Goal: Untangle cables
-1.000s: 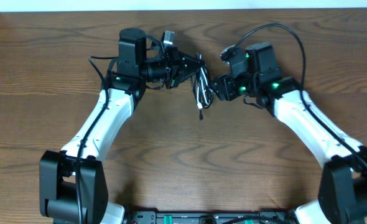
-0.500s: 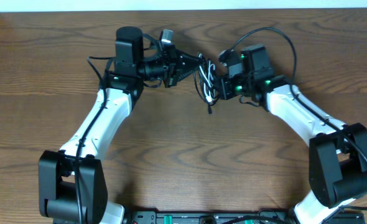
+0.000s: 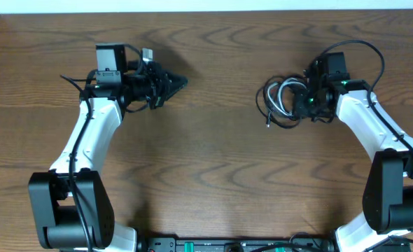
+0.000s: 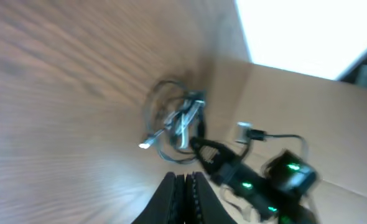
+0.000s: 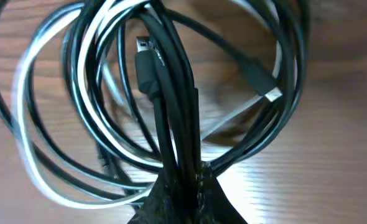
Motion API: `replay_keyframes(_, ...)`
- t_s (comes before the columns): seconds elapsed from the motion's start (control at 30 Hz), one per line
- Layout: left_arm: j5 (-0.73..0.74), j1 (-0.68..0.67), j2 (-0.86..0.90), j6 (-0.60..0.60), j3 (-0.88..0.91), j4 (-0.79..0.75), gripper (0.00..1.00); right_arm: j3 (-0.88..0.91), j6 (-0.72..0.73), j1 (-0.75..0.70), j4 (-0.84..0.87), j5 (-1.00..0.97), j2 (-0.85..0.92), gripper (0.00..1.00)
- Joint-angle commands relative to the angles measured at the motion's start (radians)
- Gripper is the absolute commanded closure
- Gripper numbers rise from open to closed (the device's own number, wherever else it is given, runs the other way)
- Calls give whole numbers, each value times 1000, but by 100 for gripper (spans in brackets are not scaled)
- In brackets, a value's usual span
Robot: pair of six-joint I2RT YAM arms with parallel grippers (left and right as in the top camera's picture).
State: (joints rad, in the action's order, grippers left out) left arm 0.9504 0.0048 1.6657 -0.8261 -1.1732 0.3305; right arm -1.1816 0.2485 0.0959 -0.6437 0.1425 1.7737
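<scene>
On my overhead feed the cables [image 3: 280,103] sit in a loose coil on the wooden table [image 3: 206,168], out toward 2 o'clock from its middle. The right gripper [image 3: 302,105] meets the coil from its 3 o'clock side. My right wrist camera shows its fingers [image 5: 155,208] pinching several black strands where they cross at 6 o'clock in that view. A white cable [image 5: 22,87] loops through the black ones. A black plug [image 5: 146,65] hangs near 11 o'clock and a silver-tipped plug [image 5: 265,87] lies near 2 o'clock. Overhead, one loose plug end [image 3: 268,124] pokes out at the coil's 7 o'clock. The left gripper [image 3: 178,82] is at about 10 o'clock on the table, well apart from the coil and pointing toward 3 o'clock. Its wrist picture is badly smeared, but the fingers [image 4: 171,196] look pressed together with nothing between them.
</scene>
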Motion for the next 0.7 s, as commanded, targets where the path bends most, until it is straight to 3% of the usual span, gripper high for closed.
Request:
replay_keyframes(0.0, -116, -4, -18, 153, -9, 52, 93, -1, -5, 20, 10, -2, -1, 99)
replay_keyframes(0.23, -133, -4, -18, 233, -9, 58, 92, -12, -206, 195, 55, 315, -1, 99)
replay_keyframes(0.33, -133, -4, -18, 248, -9, 58, 92, -43, -232, 250, 42, 357, -3, 99)
replay_keyframes(0.43, -133, -4, -18, 251, -9, 58, 92, -75, -177, 261, 26, 280, -3, 99)
replay_keyframes(0.5, -133, -4, -18, 255, -9, 58, 88, -75, -98, 254, 24, 196, -3, 87)
replay_keyframes(0.53, -133, -4, -18, 259, -9, 58, 87, -74, -85, 252, 20, 177, -2, 74)
replay_keyframes(0.6, -133, -5, -18, 270, -9, 58, 86, -74, -85, 252, 20, 177, -2, 67)
replay_keyframes(0.67, -133, -10, -18, 277, -9, 58, 84, -74, -85, 253, 23, 177, -2, 53)
